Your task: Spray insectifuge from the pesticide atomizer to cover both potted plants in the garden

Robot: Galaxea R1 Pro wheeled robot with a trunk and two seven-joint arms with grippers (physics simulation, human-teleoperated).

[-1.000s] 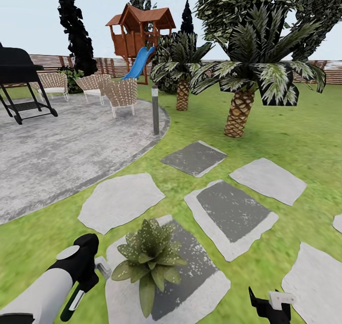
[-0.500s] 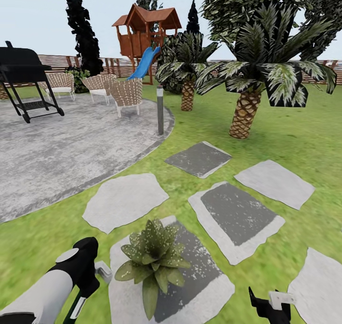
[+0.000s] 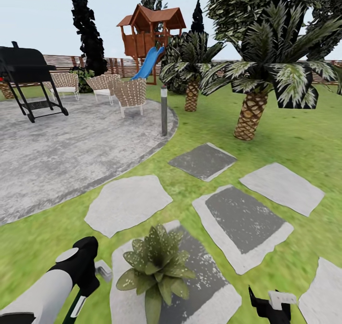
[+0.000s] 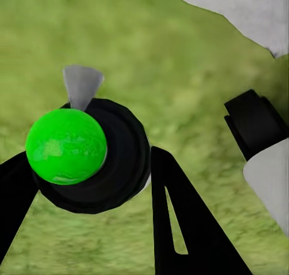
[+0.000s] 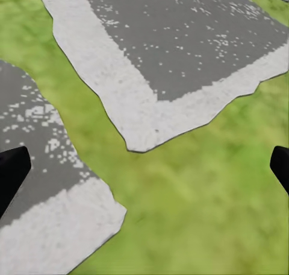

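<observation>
Left claw (image 4: 90, 184): we saw its two black fingers pinching the atomizer (image 4: 84, 151), one on each side of the round body, over the lawn (image 3: 294, 139).
Right claw (image 5: 144, 166): spread wide and holding nothing, its fingertips at the two edges of the right wrist view, above grass and stones.
Lawn: it was the largest thing before us, broken by grey stepping stones (image 3: 127, 203), with a paved patio (image 3: 61, 148) at left and palms (image 3: 251, 77) beyond.
Plant (image 3: 156, 267): one low rosette stood on the nearest stone, just beside the left arm; whitish specks (image 3: 164, 248) dotted its leaves, and similar flecks lay on the stone. We saw no second rosette from there.
Atomizer: in the head view its slim dark body (image 3: 76, 307) hung below the left claw, the nozzle not clearly visible.
Handling: we judged it light and stiff, a smooth hard shell that could slip or twist in the grip. The round body looked like the safest place to hold, leaving the nozzle free.
</observation>
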